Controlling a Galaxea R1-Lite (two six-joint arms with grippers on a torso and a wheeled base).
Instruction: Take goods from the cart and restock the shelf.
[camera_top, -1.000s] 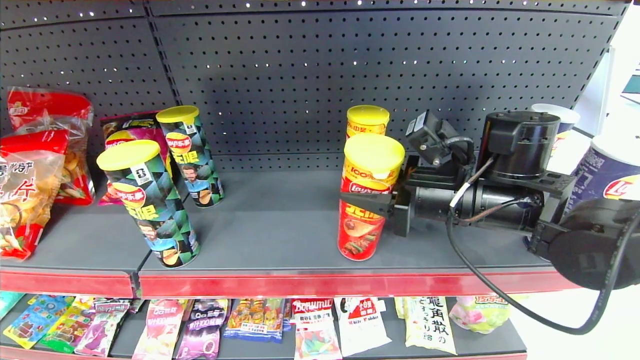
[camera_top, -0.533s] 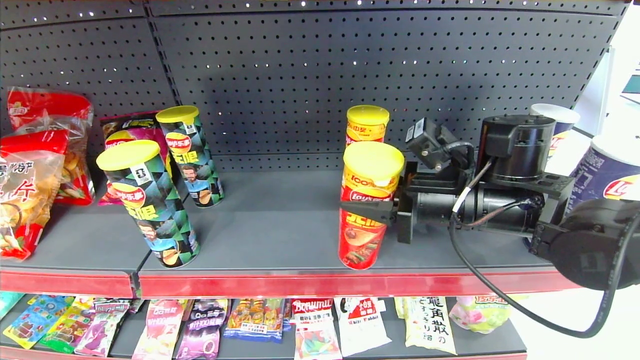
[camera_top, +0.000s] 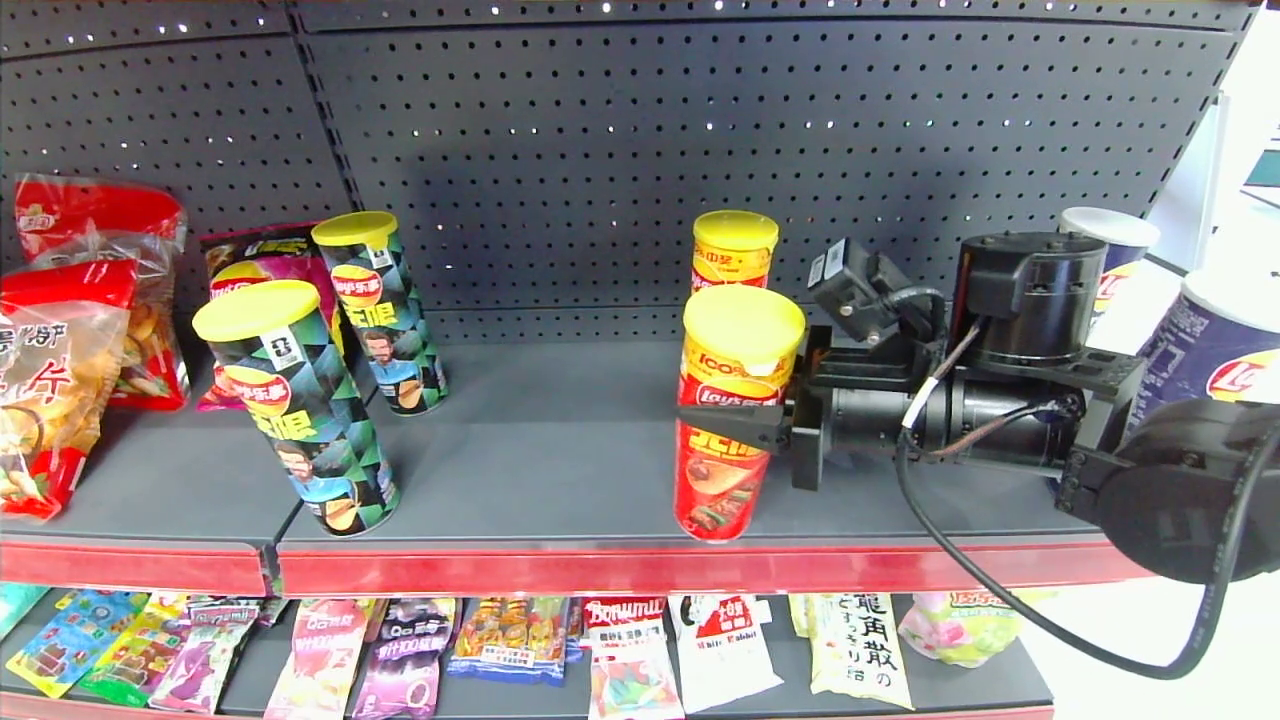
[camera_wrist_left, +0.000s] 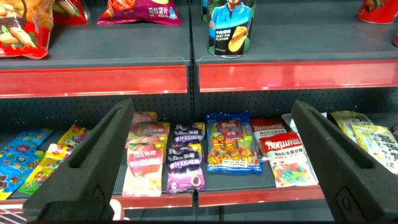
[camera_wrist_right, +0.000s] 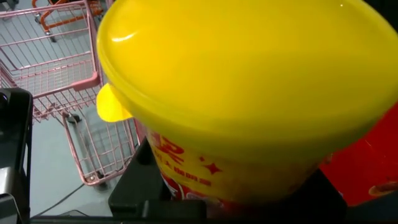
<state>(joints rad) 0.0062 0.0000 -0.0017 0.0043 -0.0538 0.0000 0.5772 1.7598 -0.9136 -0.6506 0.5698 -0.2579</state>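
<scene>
Red chip can (camera_top: 722, 490), clamped in right gripper (camera_top: 735, 418), sits near shelf (camera_top: 560, 480) front edge; a skewed release could topple it off

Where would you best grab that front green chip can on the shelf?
Grip the front green can round its middle, below the yellow lid, coming level from the robot's right, where the shelf is bare. It stands upright and round; bags crowd its other side.
</scene>
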